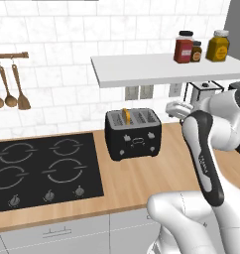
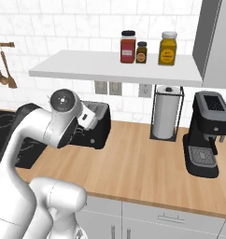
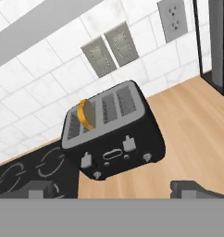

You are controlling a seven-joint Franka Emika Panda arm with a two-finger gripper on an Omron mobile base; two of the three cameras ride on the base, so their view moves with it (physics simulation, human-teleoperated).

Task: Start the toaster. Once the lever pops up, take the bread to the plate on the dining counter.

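Gripper [image 3: 111, 190] open, empty, short of toaster [image 3: 115, 138]. Bread [image 3: 87, 114] upright in left slot. Advice: press matching left lever [image 3: 86, 159] fully down.

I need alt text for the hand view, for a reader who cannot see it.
A boxy glossy black toaster stands on a light wood worktop, with a small golden-crusted bread slice sticking up from one slot. The open gripper is short of it; a black hob lies beside.
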